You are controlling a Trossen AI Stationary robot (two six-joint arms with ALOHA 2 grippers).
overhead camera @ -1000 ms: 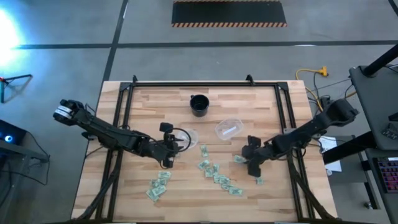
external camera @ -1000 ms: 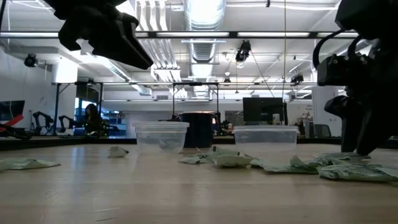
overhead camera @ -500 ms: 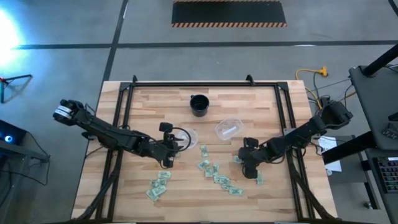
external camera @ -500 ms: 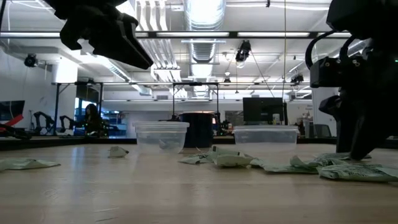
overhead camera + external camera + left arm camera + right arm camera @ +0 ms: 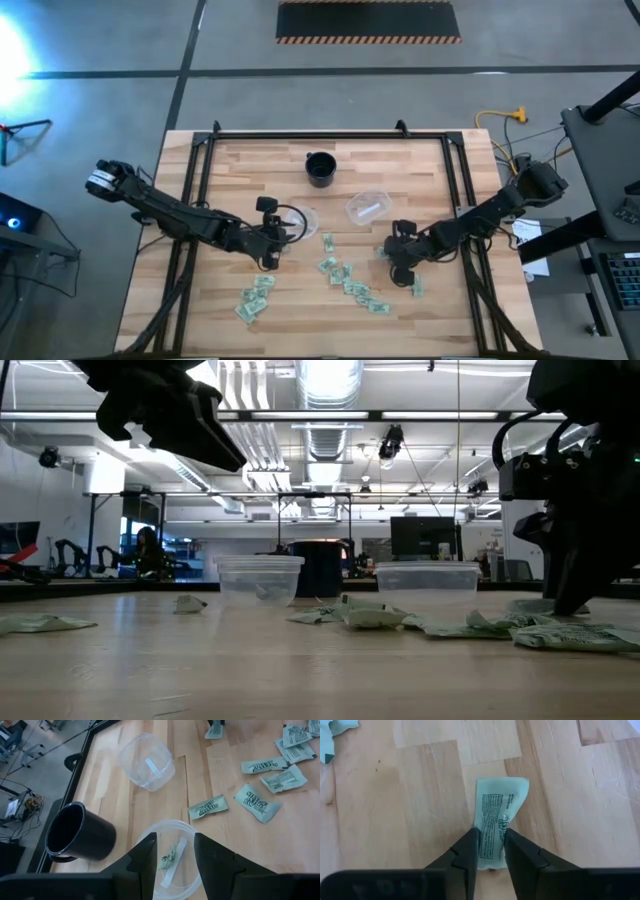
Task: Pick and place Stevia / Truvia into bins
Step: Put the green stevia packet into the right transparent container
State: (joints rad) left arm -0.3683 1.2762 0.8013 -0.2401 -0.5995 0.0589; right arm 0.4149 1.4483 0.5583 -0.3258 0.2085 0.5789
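Green-and-white Stevia packets lie scattered on the near half of the wooden table, with a smaller group toward the near left. Two clear cups stand mid-table. The left one has packets inside; the right one holds no packet. My left gripper hovers open just above the left cup. My right gripper is down at the table on the right, closing on one packet. My right gripper is closing on a single Stevia packet between its two fingers, at the packet's end nearest the gripper. The fingers come from above, slanting in from the table's right, along the packet's length. The packet narrows between them, and its far end lies flat on the wood.
A black cup stands toward the far edge, behind the clear cups. A black metal frame borders the far edge and both sides of the table. Loose packets lie close to the left cup. Bare wood shows along the near edge.
My right gripper has moved a little toward the table's left and come down onto the packet. My left arm has kept still.
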